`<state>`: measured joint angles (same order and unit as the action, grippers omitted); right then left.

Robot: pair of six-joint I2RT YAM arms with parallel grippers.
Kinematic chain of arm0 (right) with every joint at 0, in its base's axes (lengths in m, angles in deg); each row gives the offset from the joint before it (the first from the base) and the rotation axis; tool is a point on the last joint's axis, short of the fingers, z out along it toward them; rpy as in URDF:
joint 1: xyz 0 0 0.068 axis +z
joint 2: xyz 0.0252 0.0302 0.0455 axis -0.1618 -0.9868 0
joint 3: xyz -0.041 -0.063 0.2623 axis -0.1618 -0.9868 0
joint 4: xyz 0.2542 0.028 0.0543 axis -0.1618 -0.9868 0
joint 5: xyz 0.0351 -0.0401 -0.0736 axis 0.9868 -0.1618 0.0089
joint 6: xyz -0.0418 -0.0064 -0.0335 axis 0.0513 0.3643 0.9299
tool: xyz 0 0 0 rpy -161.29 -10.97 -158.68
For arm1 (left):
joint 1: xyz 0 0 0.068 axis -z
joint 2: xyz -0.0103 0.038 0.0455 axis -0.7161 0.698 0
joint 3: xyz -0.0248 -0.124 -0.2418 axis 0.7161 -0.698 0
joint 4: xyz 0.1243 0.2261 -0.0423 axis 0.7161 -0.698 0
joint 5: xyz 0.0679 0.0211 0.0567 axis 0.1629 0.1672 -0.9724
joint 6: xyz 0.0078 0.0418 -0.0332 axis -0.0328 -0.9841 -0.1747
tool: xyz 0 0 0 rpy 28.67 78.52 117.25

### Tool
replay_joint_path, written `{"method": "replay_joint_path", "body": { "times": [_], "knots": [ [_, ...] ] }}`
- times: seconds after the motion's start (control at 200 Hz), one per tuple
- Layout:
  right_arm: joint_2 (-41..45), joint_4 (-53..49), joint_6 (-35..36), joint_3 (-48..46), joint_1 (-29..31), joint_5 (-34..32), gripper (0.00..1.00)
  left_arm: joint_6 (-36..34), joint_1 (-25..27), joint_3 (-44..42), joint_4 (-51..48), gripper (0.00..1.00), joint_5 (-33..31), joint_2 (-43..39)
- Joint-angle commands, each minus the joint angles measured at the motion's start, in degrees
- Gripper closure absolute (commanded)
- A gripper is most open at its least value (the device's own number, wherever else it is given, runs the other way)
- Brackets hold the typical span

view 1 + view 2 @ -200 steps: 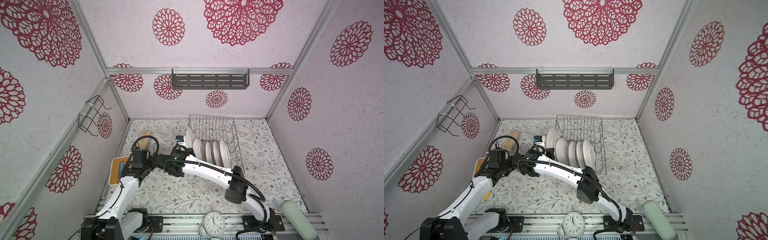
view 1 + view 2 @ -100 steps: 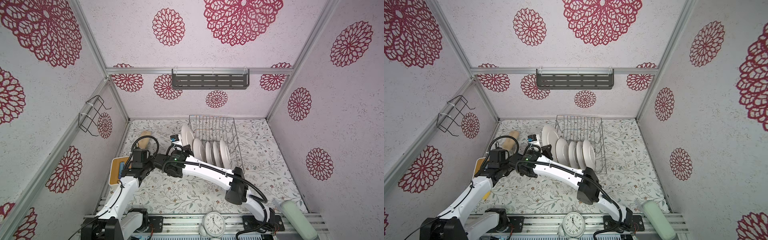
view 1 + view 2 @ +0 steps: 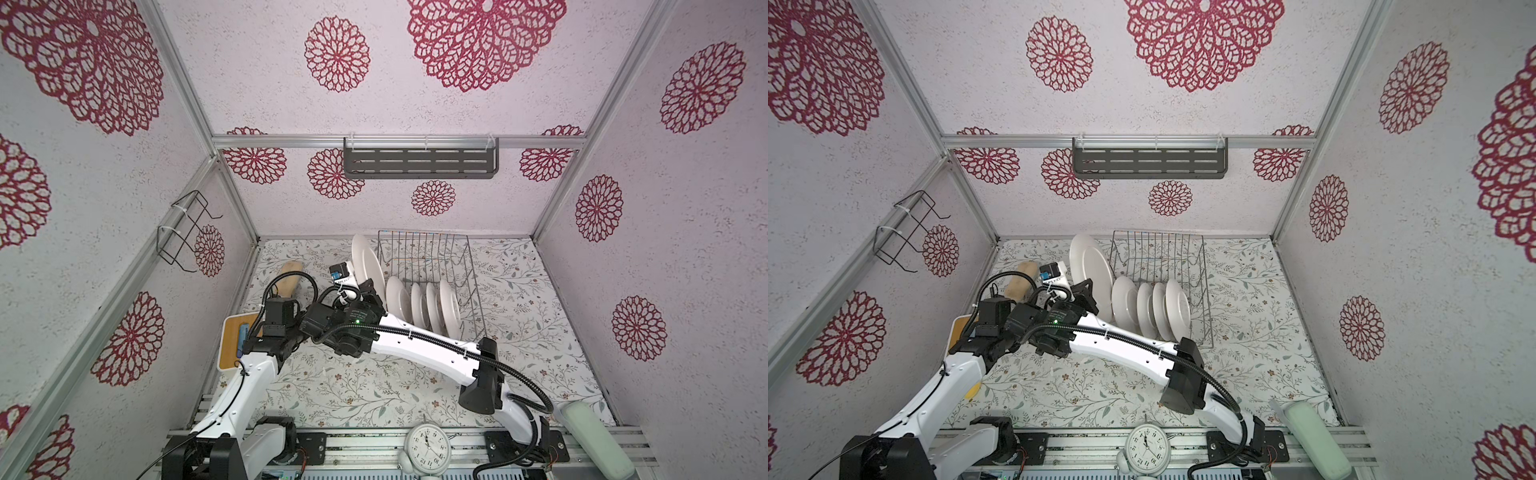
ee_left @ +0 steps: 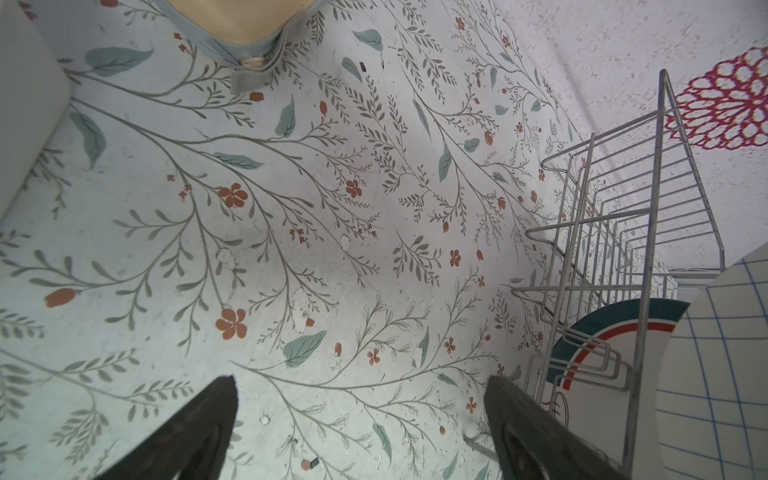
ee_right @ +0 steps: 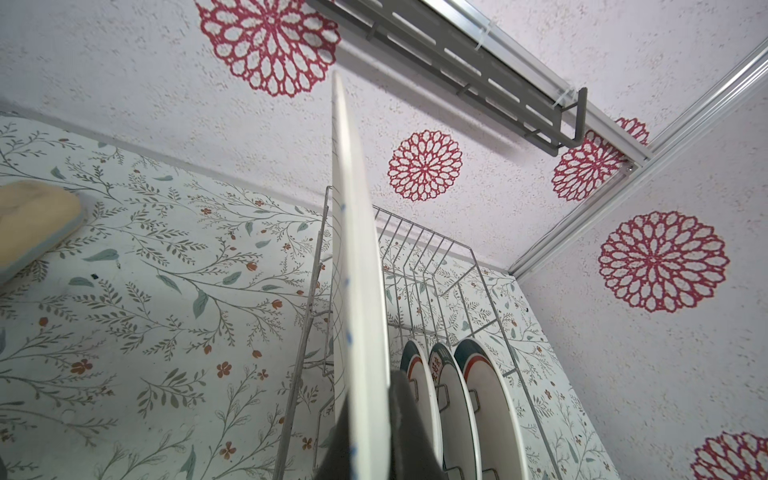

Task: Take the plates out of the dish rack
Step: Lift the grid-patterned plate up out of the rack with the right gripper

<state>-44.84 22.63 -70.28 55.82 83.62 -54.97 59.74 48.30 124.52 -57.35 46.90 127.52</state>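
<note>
With twelve o'clock toward the far wall, the big plate [image 3: 365, 262] stands on edge at the rack's [image 3: 424, 245] nine o'clock side, outside the wire wall as far as I can judge. The right gripper [image 3: 366, 291] is clamped tight on its lower rim. The left gripper [image 4: 359, 386] hangs over the bare table [image 3: 374, 386] near the rack's eight o'clock corner, jaws spread wide and holding nothing.

To do this well, I'd carry the plate toward nine o'clock with its bottom edge high. Then I'd tip it flat slowly, since one pinch on a slick glazed rim lets a heavy disc swing. The free gripper could steady the far rim.

The plate is smooth ceramic with a white back and a cream face ruled in a thin grid. Four smaller plates [image 3: 419, 303] with teal-and-red rims stand in the thin silver wire at the rack's six o'clock end.
</note>
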Motion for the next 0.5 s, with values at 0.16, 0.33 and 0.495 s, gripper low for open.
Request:
{"method": "replay_joint_path", "body": {
  "times": [0.16,0.33,0.495],
  "knots": [
    [6.0,11.4,12.5,2.1,1.7,-10.1,1.00,-0.4,-0.5,2.2,0.1,0.03,0.7,-1.2],
    [8.4,18.9,18.3,1.7,2.8,-12.1,1.00,-0.3,-0.5,3.3,-1.2,0.03,0.5,-2.6],
    [12.5,28.8,24.2,-1.7,3.4,-9.2,1.00,-0.4,-0.6,4.5,-2.8,0.03,0.3,-4.1]
  ]
}}
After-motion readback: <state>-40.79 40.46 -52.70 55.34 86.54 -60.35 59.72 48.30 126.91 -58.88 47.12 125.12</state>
